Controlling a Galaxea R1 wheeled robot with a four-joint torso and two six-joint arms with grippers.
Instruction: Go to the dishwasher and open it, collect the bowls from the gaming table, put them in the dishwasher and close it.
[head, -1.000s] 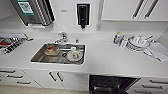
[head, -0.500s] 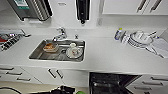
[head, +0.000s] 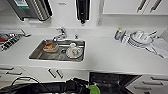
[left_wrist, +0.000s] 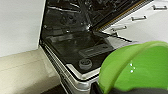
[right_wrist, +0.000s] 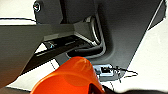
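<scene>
Dishwasher sits open under the white counter, near and just right of the middle as you look down from the head view. Its door is dropped open, so you see a dark glossy inner face edged in bright steel, a round cap near its free edge, and a dark cavity with wire racks beyond. White drawers with bar handles flank it on the right. On the counter a steel sink lies left of the middle, holding dishes; stacked plates rest far right. A green bowl rides close before your left wrist camera, above the door's near corner; an orange bowl sits before your right one. You cannot tell how either arm's jaws stand.
</scene>
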